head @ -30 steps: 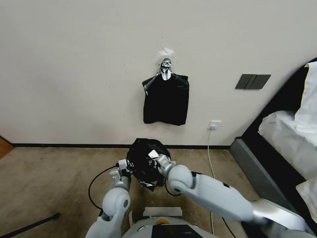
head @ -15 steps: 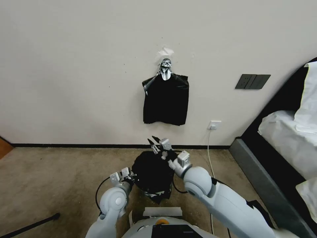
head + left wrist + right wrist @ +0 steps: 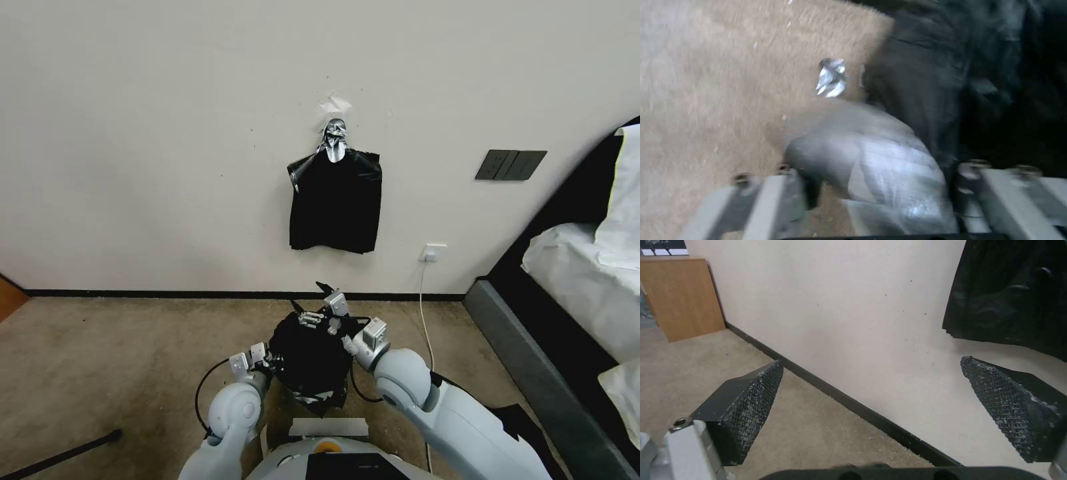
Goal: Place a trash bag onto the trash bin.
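Glossy crinkly black trash bag (image 3: pixel 310 357) draped over the bin on the beige carpet floor (image 3: pixel 113 360), near the wall. Right tool (image 3: pixel 313 303) above the bag's far edge – spread wide, holding nothing. Left tool (image 3: pixel 267 357) at the bag's left side – cannot tell grip. Bundle of black bags (image 3: pixel 335 207) hung on wall above.

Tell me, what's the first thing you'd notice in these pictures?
First, the shiny black trash bag draped over the trash bin on the carpet, right in front of the robot. The right gripper is open above the bag's far edge, and the left gripper sits at its near-left side. Then a bundle of black bags hanging under silver tape on the wall behind.
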Motion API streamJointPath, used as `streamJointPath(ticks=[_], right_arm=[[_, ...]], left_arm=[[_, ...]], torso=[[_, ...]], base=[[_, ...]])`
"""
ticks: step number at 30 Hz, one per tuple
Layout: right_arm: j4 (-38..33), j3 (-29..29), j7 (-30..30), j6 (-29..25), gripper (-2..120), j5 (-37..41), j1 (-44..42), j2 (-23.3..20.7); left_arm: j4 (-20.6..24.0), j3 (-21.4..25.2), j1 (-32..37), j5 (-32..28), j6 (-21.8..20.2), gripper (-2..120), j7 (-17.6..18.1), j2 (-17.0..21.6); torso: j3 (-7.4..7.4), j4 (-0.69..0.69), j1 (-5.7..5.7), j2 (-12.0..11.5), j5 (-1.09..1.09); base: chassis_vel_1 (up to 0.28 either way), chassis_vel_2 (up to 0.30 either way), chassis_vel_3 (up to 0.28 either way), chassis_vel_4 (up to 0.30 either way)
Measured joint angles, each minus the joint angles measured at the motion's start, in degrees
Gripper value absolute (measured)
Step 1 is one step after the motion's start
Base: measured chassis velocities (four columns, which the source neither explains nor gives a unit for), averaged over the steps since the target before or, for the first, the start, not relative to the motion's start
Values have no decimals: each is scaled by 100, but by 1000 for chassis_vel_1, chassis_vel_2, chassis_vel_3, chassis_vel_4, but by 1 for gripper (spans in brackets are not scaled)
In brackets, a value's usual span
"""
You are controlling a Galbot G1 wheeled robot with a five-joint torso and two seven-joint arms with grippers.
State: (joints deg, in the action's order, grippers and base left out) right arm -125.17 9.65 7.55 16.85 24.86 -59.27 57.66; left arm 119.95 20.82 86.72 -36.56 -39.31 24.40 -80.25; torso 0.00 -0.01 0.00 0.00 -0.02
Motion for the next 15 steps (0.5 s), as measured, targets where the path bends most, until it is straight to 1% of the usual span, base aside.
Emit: streamJointPath(ticks=[1, 2, 5, 6, 9, 10, 11, 12, 13, 14, 15], right_arm=[[5, 4, -4, 0, 100, -2, 5, 2], [5, 4, -4, 0, 100, -2, 5, 2], [37, 15, -5, 1, 100, 1, 65, 11], [37, 15, -5, 1, 100, 1, 65, 11], [46, 18, 7, 5, 100, 9, 77, 47], [46, 18, 7, 5, 100, 9, 77, 47], [47, 18, 23, 6, 100, 6, 61, 65], [59, 14, 76, 2, 100, -29, 34, 90], [107, -41, 222, -14, 100, -167, -31, 145], [107, -41, 222, -14, 100, -167, -31, 145], [162, -140, 316, -37, 100, -322, -105, 205]], left_arm=[[34, -3, 12, 23, 8, 61, -20, 5], [34, -3, 12, 23, 8, 61, -20, 5], [207, -18, 62, 46, 6, 74, -55, 22], [207, -18, 62, 46, 6, 74, -55, 22], [343, 4, 99, 137, -2, 89, -60, 26], [343, 4, 99, 137, -2, 89, -60, 26], [384, 21, 113, 156, 3, 93, -67, 26], [422, 38, 130, 213, 49, 96, -92, 26], [456, 66, 153, 351, 205, 99, -183, 27], [456, 66, 153, 351, 205, 99, -183, 27], [470, 101, 171, 485, 422, 99, -297, 23]], torso=[[0, 0, 0, 0, 1], [0, 0, 0, 0, 1], [0, 2, 0, 0, 2], [0, 2, 0, 0, 2], [0, 2, 0, 0, 2], [0, 2, 0, 0, 2], [0, 2, 0, 0, 2], [0, 2, 0, 0, 2], [0, 3, 0, 0, 1], [0, 3, 0, 0, 1], [0, 4, 0, 0, 1]], base=[[0, 0, 0, 0], [0, 0, 0, 0], [0, 0, 0, 0], [0, 0, 0, 0], [0, 0, 0, 0], [0, 0, 0, 0], [0, 0, 0, 0], [0, 0, 0, 0], [0, 0, 0, 0], [0, 0, 0, 0], [0, 0, 0, 0]])
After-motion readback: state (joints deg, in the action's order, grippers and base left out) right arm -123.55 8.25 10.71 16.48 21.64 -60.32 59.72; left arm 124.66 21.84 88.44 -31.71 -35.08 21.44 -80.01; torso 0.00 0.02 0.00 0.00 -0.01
